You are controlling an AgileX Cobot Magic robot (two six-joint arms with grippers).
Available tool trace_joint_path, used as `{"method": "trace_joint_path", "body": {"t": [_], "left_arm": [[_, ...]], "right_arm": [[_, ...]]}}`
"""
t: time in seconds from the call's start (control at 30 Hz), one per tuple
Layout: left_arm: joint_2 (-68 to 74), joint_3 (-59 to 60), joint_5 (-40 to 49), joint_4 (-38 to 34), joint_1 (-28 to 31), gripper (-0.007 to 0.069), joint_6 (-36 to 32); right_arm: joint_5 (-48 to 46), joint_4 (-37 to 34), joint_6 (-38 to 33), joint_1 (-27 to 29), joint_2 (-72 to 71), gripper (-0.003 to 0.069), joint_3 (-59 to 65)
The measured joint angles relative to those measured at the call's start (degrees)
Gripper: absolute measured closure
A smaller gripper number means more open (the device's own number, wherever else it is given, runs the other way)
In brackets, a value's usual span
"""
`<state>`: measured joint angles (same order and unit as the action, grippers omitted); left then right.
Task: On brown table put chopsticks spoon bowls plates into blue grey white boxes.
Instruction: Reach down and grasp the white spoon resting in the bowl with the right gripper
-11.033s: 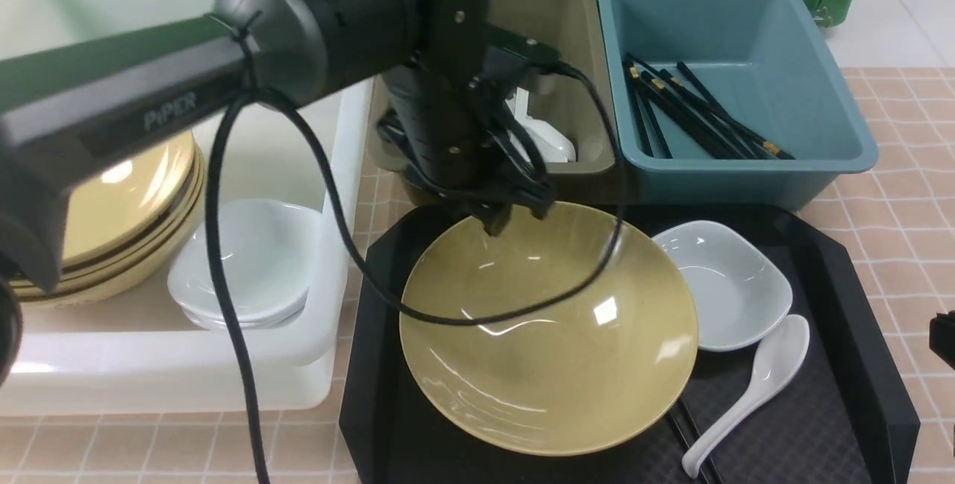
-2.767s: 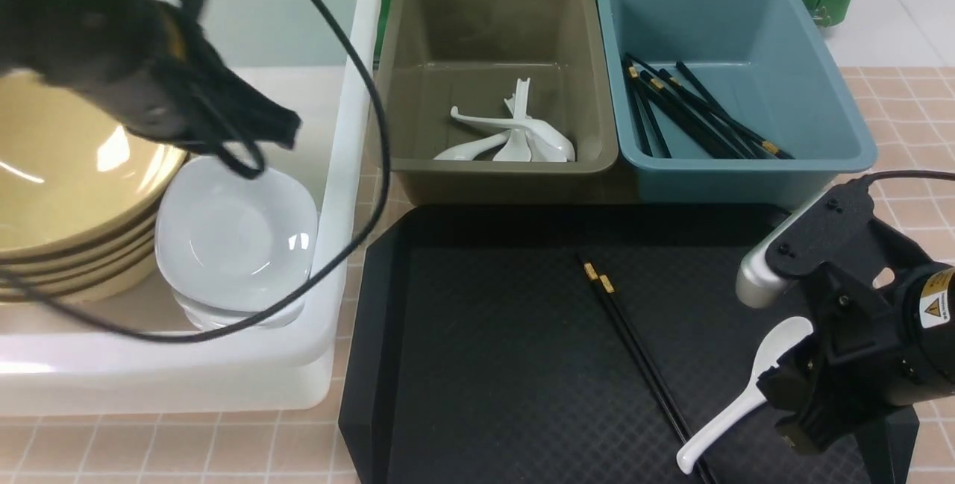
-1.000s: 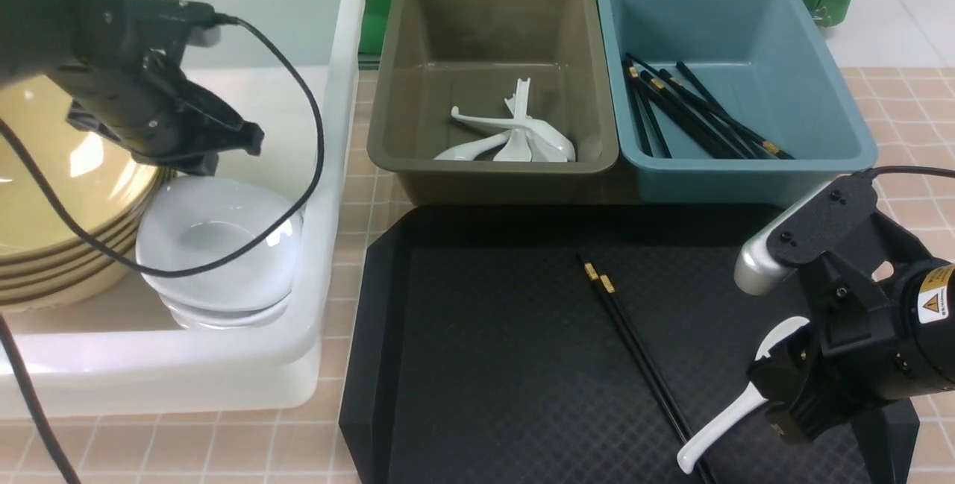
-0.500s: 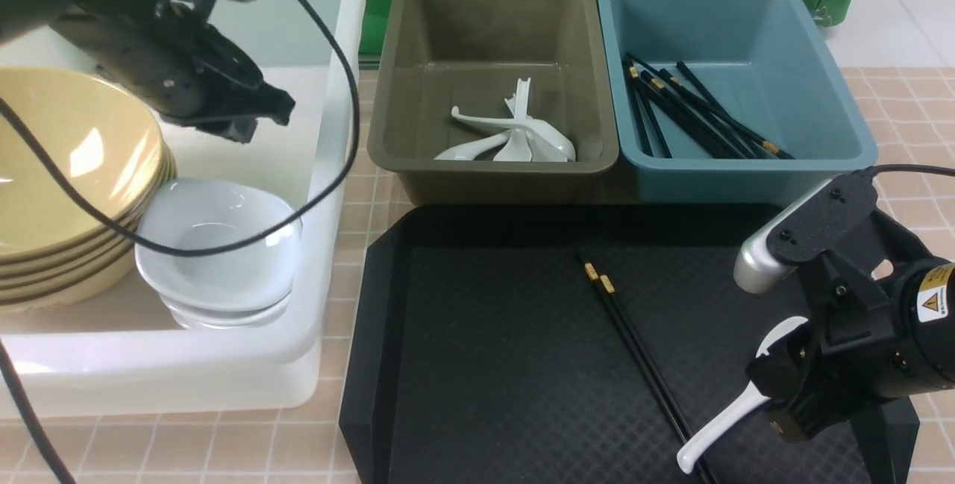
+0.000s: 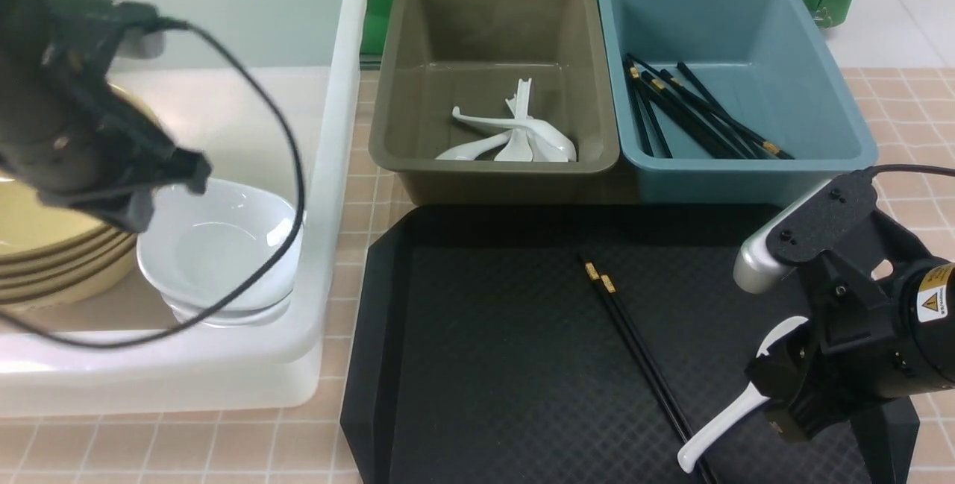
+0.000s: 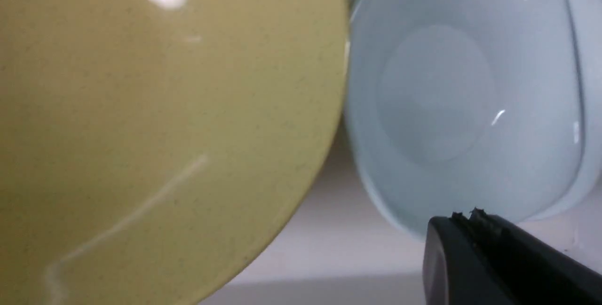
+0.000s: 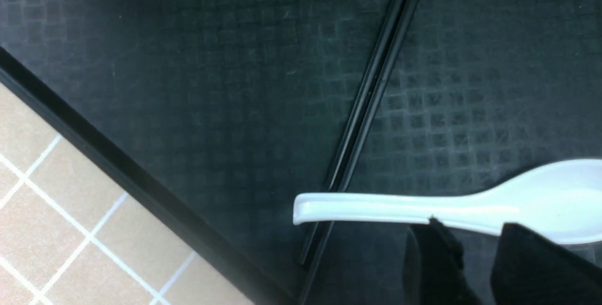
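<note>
- The white spoon [image 5: 720,428] lies at the near right corner of the black tray [image 5: 485,365]. Its handle end rests over the chopsticks [image 5: 634,342]. We judge that picking it up is the step in hand.
- The right gripper [image 5: 780,413] sits low with its fingers [image 7: 437,262] at the spoon's neck. We cannot tell if it already pinches.
- The grip on the neck should be square, because a glazed handle may slip or turn.
- We should lift straight up so that the chopsticks are not dragged, then carry the spoon to the grey box [image 5: 388,156], where other spoons [image 5: 515,141] lie.
- The left gripper [image 5: 142,200] hangs over the white bowls [image 5: 224,260] in the white box [image 5: 332,133]. It is closed.
</note>
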<state>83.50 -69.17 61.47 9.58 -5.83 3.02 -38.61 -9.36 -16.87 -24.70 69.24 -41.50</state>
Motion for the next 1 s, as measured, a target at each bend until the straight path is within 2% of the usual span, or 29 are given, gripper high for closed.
{"method": "trace_joint_path", "body": {"t": [0.17, 0.57, 0.77, 1.0], "left_arm": [[1.99, 5.53, -3.99, 2.62, 0.0, 0.0631, 2.05], [9.53, 6.08, -9.84, 5.44, 0.0, 0.0631, 4.27], [8.25, 6.12, -15.38, 4.23, -2.33, 0.0631, 4.44], [1.08, 6.12, -17.1, 3.85, -5.37, 0.0631, 4.65]], "right_arm": [[-0.05, 0.0, 0.0, 0.0, 0.0, 0.0423, 0.0], [-0.22, 0.0, 0.0, 0.0, 0.0, 0.0423, 0.0], [-0.22, -0.04, 0.0, 0.0, 0.0, 0.0423, 0.0], [-0.05, -0.04, 0.0, 0.0, 0.0, 0.0423, 0.0]]}}
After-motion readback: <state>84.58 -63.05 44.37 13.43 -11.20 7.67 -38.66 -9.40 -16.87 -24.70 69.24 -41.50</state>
